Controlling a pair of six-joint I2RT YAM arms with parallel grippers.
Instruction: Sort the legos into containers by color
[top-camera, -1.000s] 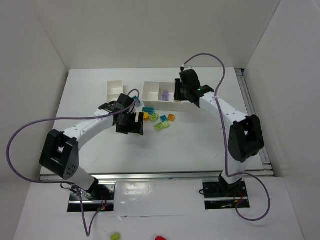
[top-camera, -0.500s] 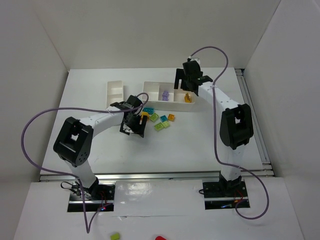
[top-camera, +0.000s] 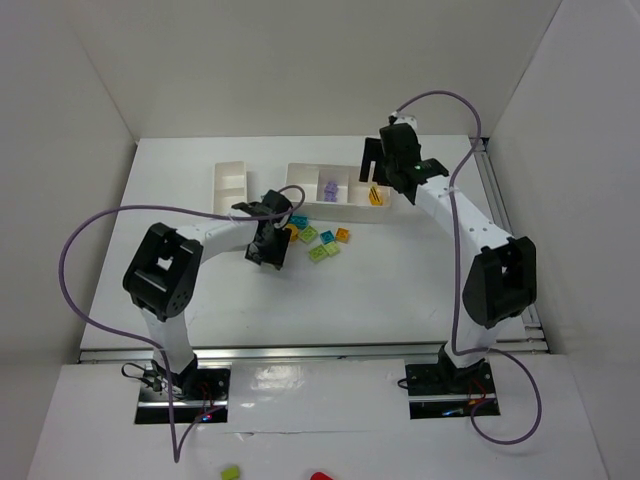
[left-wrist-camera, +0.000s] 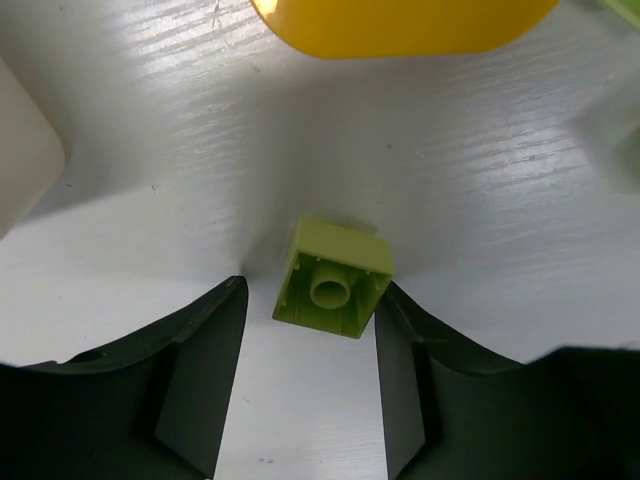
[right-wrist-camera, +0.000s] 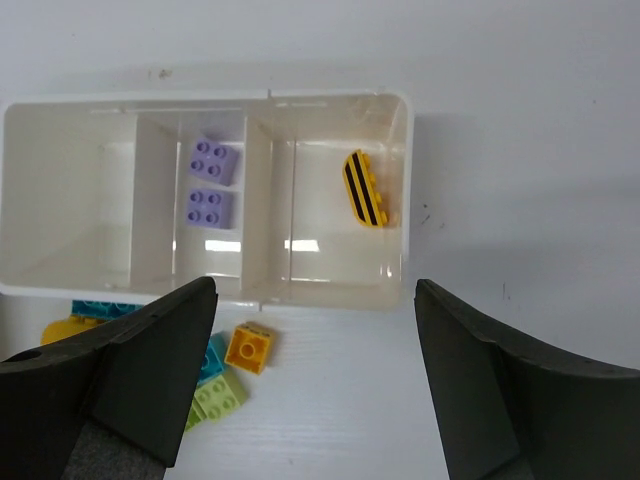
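Note:
A lime green lego (left-wrist-camera: 333, 278) lies on the table with its hollow underside toward the left wrist camera. My left gripper (left-wrist-camera: 312, 285) straddles it, open: the right finger touches its side, the left finger stands a little apart. A rounded yellow piece (left-wrist-camera: 400, 20) lies just beyond. My right gripper (right-wrist-camera: 315, 290) hangs wide open and empty above the long three-compartment tray (right-wrist-camera: 400, 250). A yellow black-striped piece (right-wrist-camera: 365, 188) lies in its right compartment, two purple bricks (right-wrist-camera: 212, 183) in the middle one.
The smaller white tray (top-camera: 230, 183) stands left of the long tray (top-camera: 300, 168). Loose orange (top-camera: 343, 236), teal (top-camera: 327, 238) and lime (top-camera: 319, 253) bricks lie in front of the long tray. White walls enclose the table. Two stray pieces (top-camera: 231, 471) lie off the table, below the arm bases.
My right gripper opened, left the striped yellow piece in the right compartment and drew back. My left gripper lowered over the lime brick and its jaws narrowed round it.

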